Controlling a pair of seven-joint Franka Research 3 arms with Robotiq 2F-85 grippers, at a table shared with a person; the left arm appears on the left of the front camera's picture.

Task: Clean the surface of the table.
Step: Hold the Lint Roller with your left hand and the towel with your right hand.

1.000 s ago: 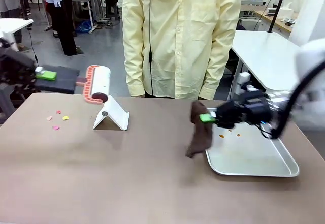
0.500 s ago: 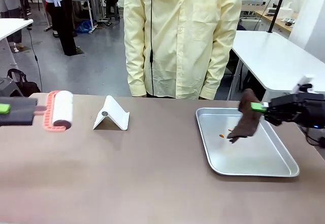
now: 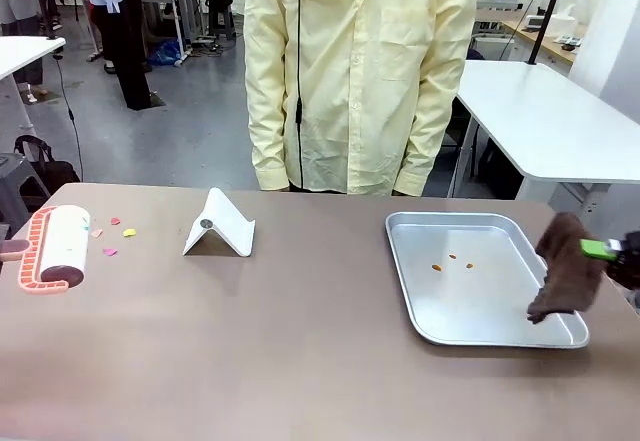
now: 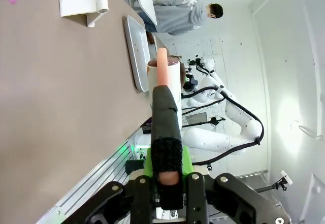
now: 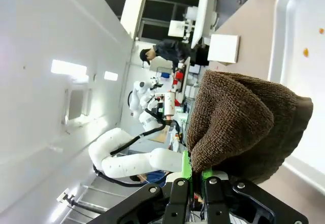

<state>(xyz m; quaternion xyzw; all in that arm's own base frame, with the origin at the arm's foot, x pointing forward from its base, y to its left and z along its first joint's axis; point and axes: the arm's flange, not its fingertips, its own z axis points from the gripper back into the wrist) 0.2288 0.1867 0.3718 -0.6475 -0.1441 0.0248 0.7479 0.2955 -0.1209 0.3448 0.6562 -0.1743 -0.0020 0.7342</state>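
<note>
The taupe-brown table (image 3: 280, 331) runs across the front view. At its left edge lies a lint roller (image 3: 58, 247) with a salmon frame and white roll; my left gripper (image 4: 167, 176) is shut on its black handle (image 4: 165, 125). Small pink and yellow scraps (image 3: 112, 237) lie just right of the roller. My right gripper (image 5: 199, 179) is shut on a brown cloth (image 3: 563, 266), (image 5: 244, 127), which hangs over the right rim of the steel tray (image 3: 500, 333). A few orange crumbs (image 3: 452, 261) lie in the tray.
A white folded stand (image 3: 220, 225) sits left of centre near the far edge. A person in a pale yellow shirt (image 3: 355, 71) stands at the far side, hands down. White-topped tables (image 3: 540, 111) stand behind on the right.
My right gripper has carried the brown cloth rightward from the tray's left edge to its right rim. The left gripper has drawn the lint roller leftward and down, uncovering the coloured scraps.
</note>
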